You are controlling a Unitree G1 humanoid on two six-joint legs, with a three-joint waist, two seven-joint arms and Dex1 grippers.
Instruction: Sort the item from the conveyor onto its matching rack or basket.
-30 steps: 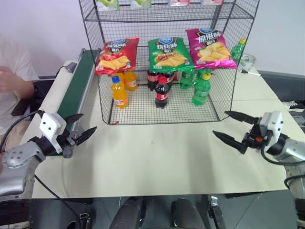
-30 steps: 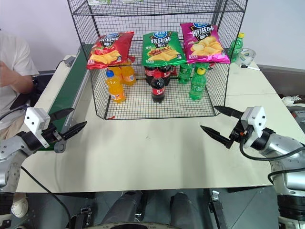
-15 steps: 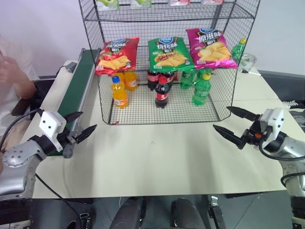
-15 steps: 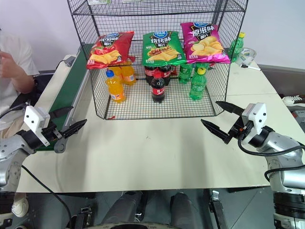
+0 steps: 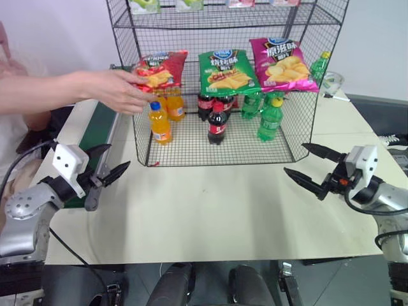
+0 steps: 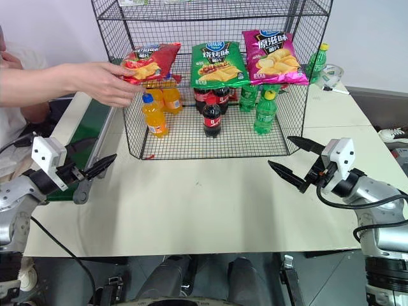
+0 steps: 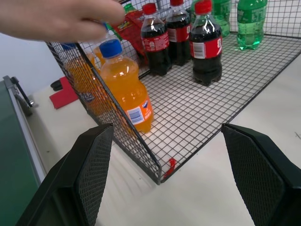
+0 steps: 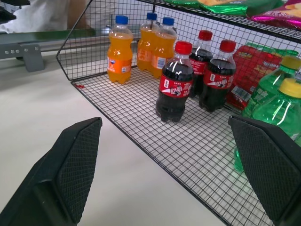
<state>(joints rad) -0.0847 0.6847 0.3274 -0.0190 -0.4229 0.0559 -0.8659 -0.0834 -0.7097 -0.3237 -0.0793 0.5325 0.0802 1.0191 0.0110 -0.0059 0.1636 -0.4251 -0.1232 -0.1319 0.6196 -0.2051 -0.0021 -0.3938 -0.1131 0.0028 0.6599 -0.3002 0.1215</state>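
1. Red crisp bag [image 5: 157, 71]: at the left end of the wire rack's [image 6: 306, 76] chip tier, at about 11 o'clock in the head views. A person's hand [image 5: 121, 91] now has its fingers on the bag's lower left corner. One second ago that hand was back at the left edge, well away from the rack.
2. The bag looks crumpled and pulled in at the grasped corner; earlier it lay flat and spread out like the others.
3. Green bag [image 5: 226, 71] just beside the red one at its 3 o'clock, pink bag [image 5: 281, 64] further right on the same tier. Neither has changed.
4. Bottom tier: orange soda bottles [image 5: 160, 122] below the red bag, cola bottles [image 5: 216, 124] in the middle, green bottles [image 5: 269, 120] on the right. All upright, same spots as before.
5. Conveyor [image 5: 101, 123]: dark green belt along the rack's left side, at 9 to 10 o'clock. The person's forearm crosses above it now.
6. Left gripper [image 5: 109, 171]: fingers spread wide, holding nothing, over the table [image 5: 217, 210] edge at 8 o'clock near the conveyor. Same place as earlier.
7. Right gripper [image 5: 312, 167]: fingers spread wide, holding nothing, at 4 o'clock just off the rack's front right corner. No real move.
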